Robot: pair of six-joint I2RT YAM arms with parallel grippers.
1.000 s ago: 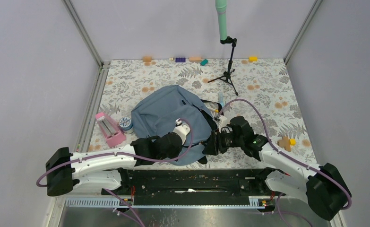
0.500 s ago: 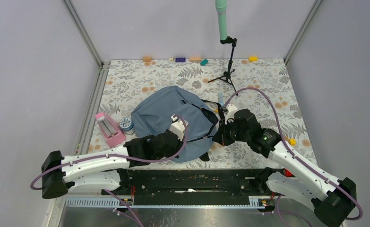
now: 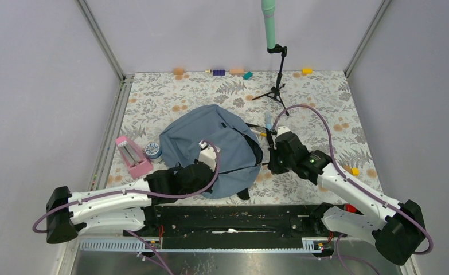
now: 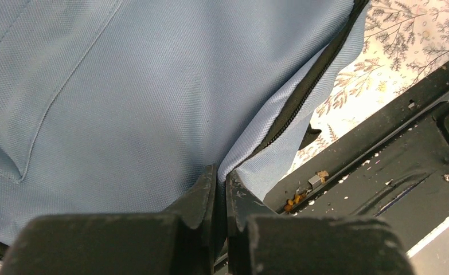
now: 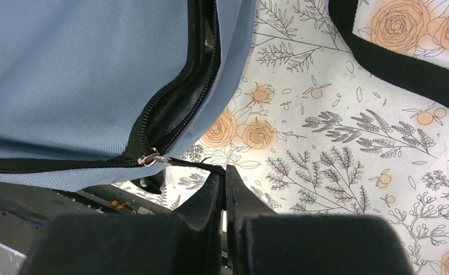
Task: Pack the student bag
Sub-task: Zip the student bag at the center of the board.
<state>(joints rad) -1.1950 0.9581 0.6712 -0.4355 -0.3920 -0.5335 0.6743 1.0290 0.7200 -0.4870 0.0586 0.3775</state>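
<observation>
The student bag [image 3: 207,143], grey-blue fabric, lies in the middle of the flowered table. Its black zipper [image 5: 170,109] gapes partly open along the right edge. My left gripper [image 4: 221,182] is shut on a fold of the bag's fabric beside the zipper [image 4: 302,97]; from above it sits at the bag's near side [image 3: 206,166]. My right gripper [image 5: 223,175] is shut on the black pull cord [image 5: 190,164] that runs from the zipper slider [image 5: 148,159]. In the top view it is just right of the bag's near right corner [image 3: 272,166].
A pink case [image 3: 133,156] and a round blue tin [image 3: 152,150] lie left of the bag. A black tripod [image 3: 277,86] with a green tube stands behind it. Small blocks [image 3: 237,71] line the back wall, and a yellow one [image 3: 355,171] lies at right. A black strap [image 5: 394,63] crosses the cloth, and the base rail [image 3: 233,215] runs along the near edge.
My right gripper has closed on the zipper pull cord and shifted right and away from the rail. The left gripper, still shut on the fabric, has risen slightly.
</observation>
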